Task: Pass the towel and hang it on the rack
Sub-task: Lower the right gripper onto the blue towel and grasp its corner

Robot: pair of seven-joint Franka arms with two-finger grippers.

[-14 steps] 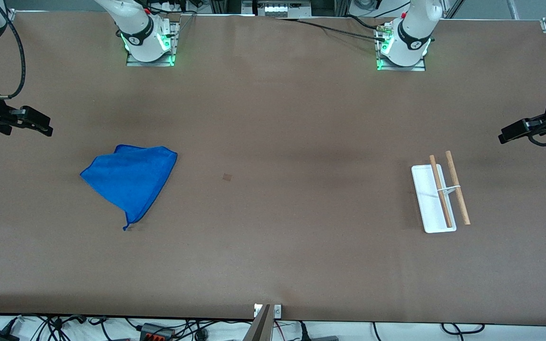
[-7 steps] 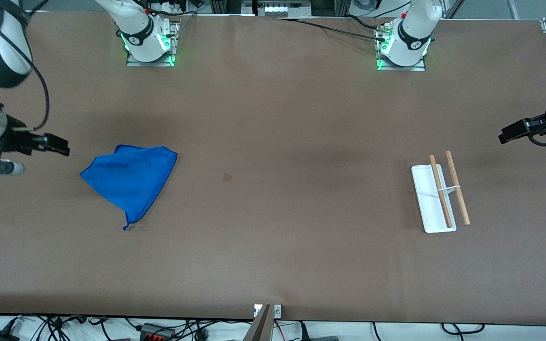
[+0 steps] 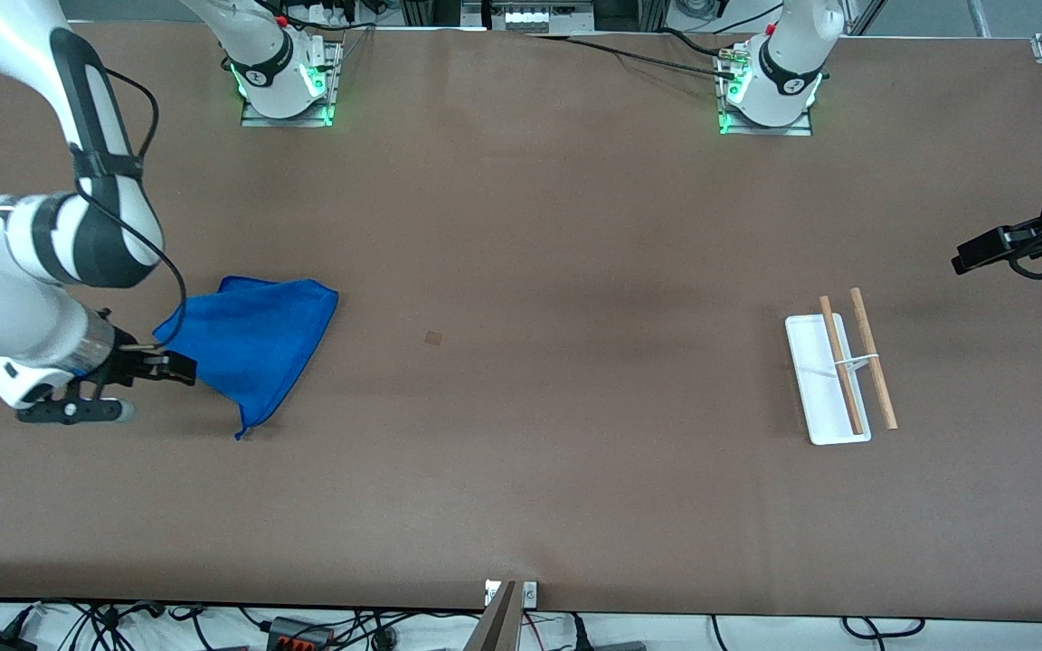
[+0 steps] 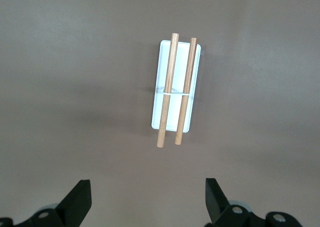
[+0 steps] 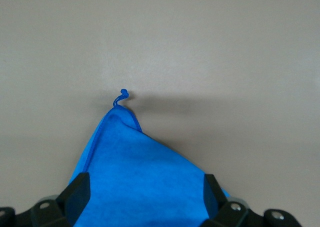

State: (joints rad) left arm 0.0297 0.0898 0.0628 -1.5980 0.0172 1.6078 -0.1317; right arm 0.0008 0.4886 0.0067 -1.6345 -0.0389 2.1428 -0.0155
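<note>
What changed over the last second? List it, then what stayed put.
The right gripper swung in from the table's edge to the towel, jaws open over its edge, nothing gripped yet. The towel, the rack and the waiting, open left gripper stayed put.

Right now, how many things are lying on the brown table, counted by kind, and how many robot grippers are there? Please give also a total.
Bright blue microfibre towel: 1
White-based rack with two wooden rods: 1
Robot grippers: 2, the right gripper open over the towel's edge, the left gripper open, waiting above the rack's end of the table
Total: 4
</note>
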